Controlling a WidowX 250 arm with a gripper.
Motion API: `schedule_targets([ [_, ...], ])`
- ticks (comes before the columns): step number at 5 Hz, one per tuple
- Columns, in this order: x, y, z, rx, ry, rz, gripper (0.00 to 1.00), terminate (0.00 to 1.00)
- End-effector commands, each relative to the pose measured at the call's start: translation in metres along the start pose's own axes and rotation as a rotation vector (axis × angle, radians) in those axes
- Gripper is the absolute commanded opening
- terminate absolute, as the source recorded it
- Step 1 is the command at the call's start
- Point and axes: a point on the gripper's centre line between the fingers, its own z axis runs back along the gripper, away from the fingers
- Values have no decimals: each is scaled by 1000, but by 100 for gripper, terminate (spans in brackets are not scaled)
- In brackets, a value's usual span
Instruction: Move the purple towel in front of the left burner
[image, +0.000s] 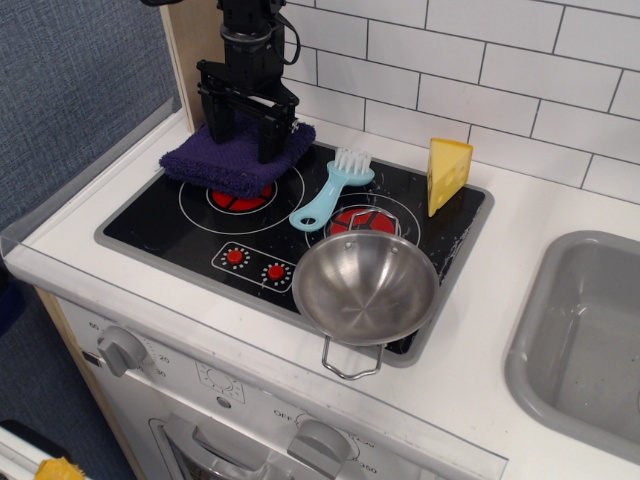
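Towel at far left of cooktop: purple, fuzzy, folded roughly square, draped over back part of left burner and spilling onto white counter behind. Red disc of burner poking out under near edge. Black gripper directly above, fingers spread wide, tips pressed down into towel top, one per side, nothing pinched between. Two small red dials printed near front edge, just in front of left burner rings. Light blue dish brush next, lying diagonal, white bristles toward back wall, handle pointing at front. Right burner partly covered by steel pan, wire handle hanging over cooktop front edge. Yellow cheese wedge upright at back right corner of cooktop. Grey sink far right, set into counter.
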Motion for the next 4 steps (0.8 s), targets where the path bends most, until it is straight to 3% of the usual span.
schedule_targets([
  [1, -25, -7, -23, -53, 63, -35, 100, 0],
  [4, -122, -16, -36, -138, 115, -67, 100, 0],
])
